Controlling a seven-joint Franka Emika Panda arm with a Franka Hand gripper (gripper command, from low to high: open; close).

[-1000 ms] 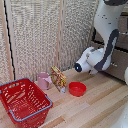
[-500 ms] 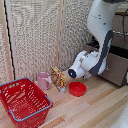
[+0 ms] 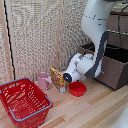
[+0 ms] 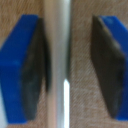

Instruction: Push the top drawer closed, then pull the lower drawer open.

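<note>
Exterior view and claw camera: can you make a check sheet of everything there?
Surface: pale wood boards.
Job's things: lower drawer stands pulled out, its box body showing; top drawer looks flush, partly hidden by the arm.
Clutter: red basket, pink cup, printed box, red bowl, all at the exterior view's left of the cabinet.
Claw: claw open around a silver handle; one pad is close to the handle, the other apart.
Cables: a black one at the exterior view's top right.
Surroundings: slatted screen behind.
</note>
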